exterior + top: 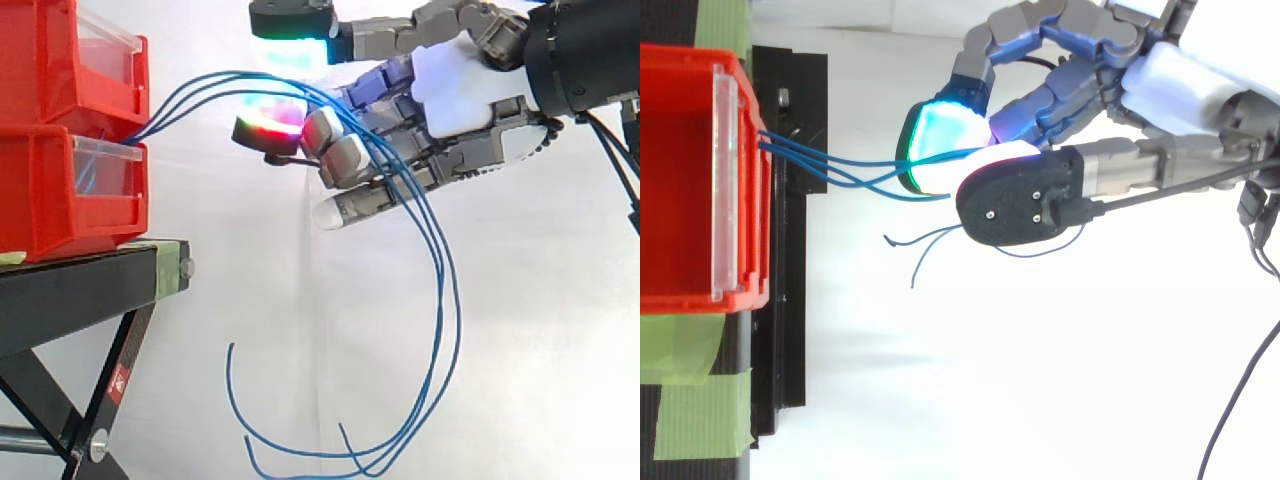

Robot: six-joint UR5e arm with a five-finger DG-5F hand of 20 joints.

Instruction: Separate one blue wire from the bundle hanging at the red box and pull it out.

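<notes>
Three thin blue wires [441,300] come out between the two stacked red boxes [50,190] at the left, arch to the right and hang down in long loops. In the top view the blue wires [825,168] leave the red box [685,300] at its clear front. My hand [455,85] reaches in from the right, level with the arch. Its thumb pad [290,45] glows above the wires and one fingertip [268,125] glows red and green just below them, with a gap between the two. The other fingers are bent, and the wires run across them. No wire is pinched.
The boxes stand on a black stand [90,290] with crossed legs below. Green tape [690,420] sticks to the stand's top near the box. The wires' loose ends curl low at the bottom [300,465]. A white curtain lies behind.
</notes>
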